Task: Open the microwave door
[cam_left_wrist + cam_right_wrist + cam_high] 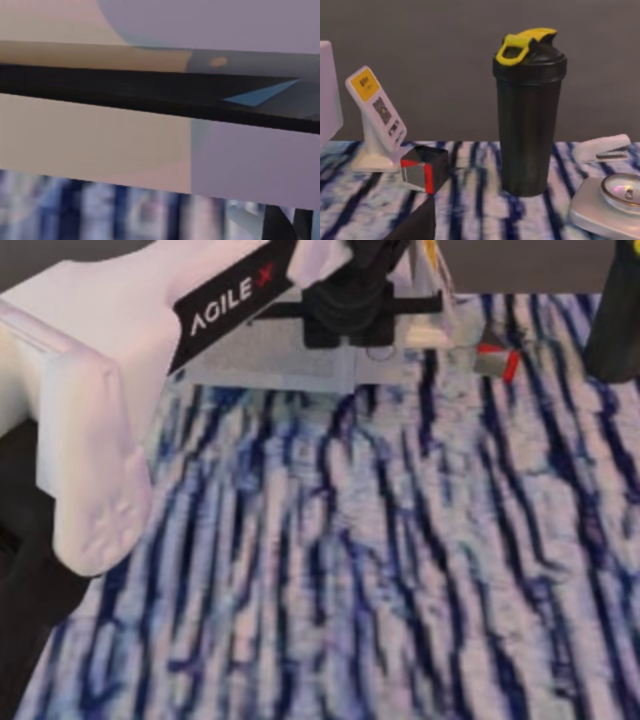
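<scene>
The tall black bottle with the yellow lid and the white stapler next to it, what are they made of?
The tall black bottle with the yellow lid looks like matte plastic: dull, with only faint sheen. The white stapler seems to have a smooth plastic shell; a darker strip beneath might be metal, though that's unclear.

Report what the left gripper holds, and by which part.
Cannot be told. The left gripper is up against the microwave at the table's far edge, but the contact is hidden.

L arm hides most of microwave (300,360); L gripper (350,315) jaws unseen; R gripper out of frame.
</scene>
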